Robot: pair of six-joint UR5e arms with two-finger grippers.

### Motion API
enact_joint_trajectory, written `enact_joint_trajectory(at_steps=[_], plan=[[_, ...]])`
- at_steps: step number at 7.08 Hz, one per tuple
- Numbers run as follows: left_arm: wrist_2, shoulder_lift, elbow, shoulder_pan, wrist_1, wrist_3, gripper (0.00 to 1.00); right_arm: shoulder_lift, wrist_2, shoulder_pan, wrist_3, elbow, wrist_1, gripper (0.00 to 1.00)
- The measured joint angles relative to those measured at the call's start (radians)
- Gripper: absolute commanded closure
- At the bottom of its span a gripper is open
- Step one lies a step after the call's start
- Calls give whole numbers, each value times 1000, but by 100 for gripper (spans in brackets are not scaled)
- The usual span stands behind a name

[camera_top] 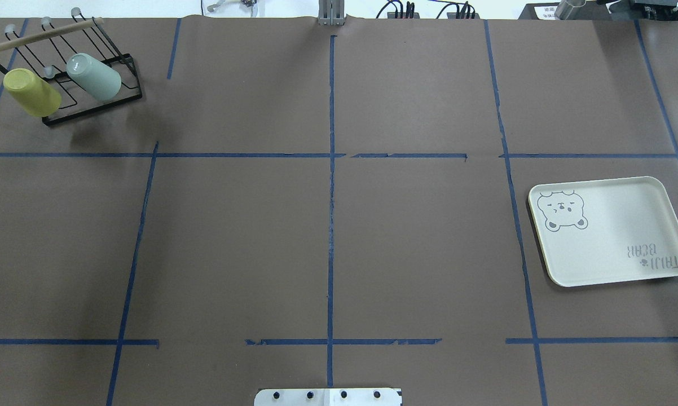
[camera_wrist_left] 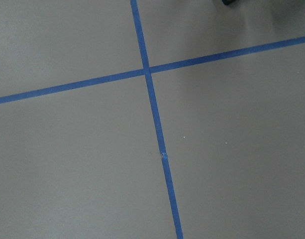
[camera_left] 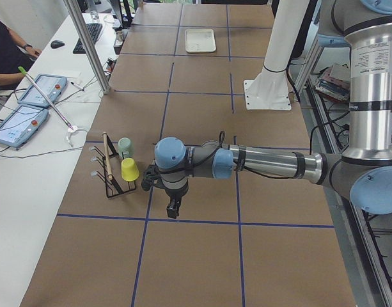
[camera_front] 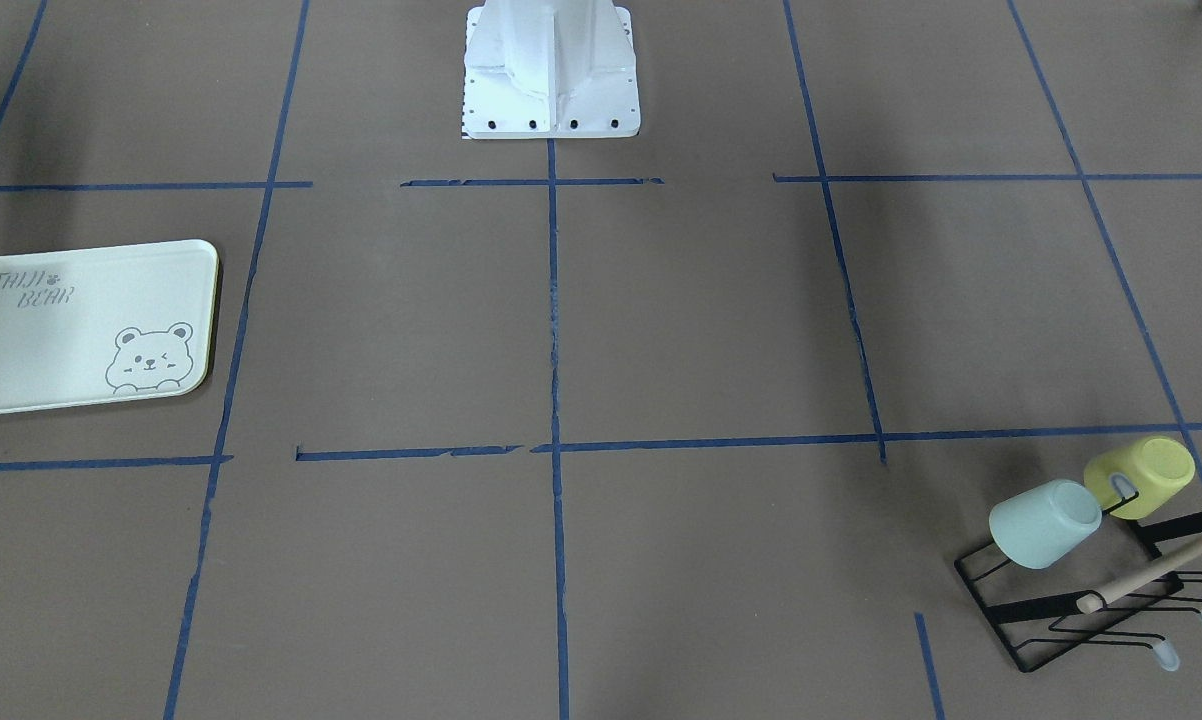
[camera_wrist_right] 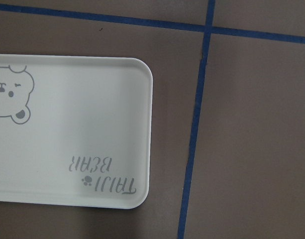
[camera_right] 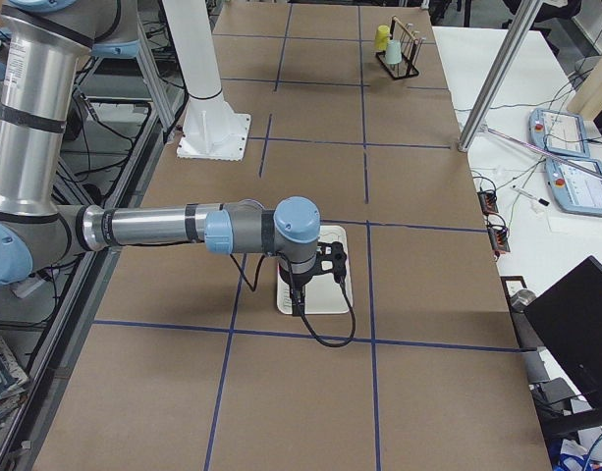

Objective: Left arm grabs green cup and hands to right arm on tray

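The green cup [camera_front: 1046, 522] hangs mouth-down on a peg of a black wire rack [camera_front: 1046, 608], beside a yellow-green cup [camera_front: 1141, 477]; it also shows in the overhead view [camera_top: 93, 77]. The tray [camera_top: 610, 231] lies empty at the table's other end. The left gripper [camera_left: 173, 210] shows only in the exterior left view, hanging above the table a short way from the rack; I cannot tell if it is open. The right gripper [camera_right: 299, 304] shows only in the exterior right view, above the tray [camera_wrist_right: 92, 124]; I cannot tell its state. Neither wrist view shows fingers.
The rack has a wooden bar [camera_top: 40, 35] and several bare pegs. Blue tape lines [camera_top: 331, 197] cross the brown table. The white robot base [camera_front: 551, 70] stands at the table's edge. An operator's desk with tablets [camera_left: 29, 102] runs along the far side.
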Motion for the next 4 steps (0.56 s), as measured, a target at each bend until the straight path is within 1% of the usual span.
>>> enact_joint_trajectory(at_steps=[2,3,4], plan=[[-1,-23,-1,90,-74,-36,0,2,45,-4,0,2,0,0],[-1,-49,-1,116,-130,-115,0,5,60,-11,1,4,1,0],[0,-100,-3,139,-179,-240,0,7,67,-20,1,4,1,0]])
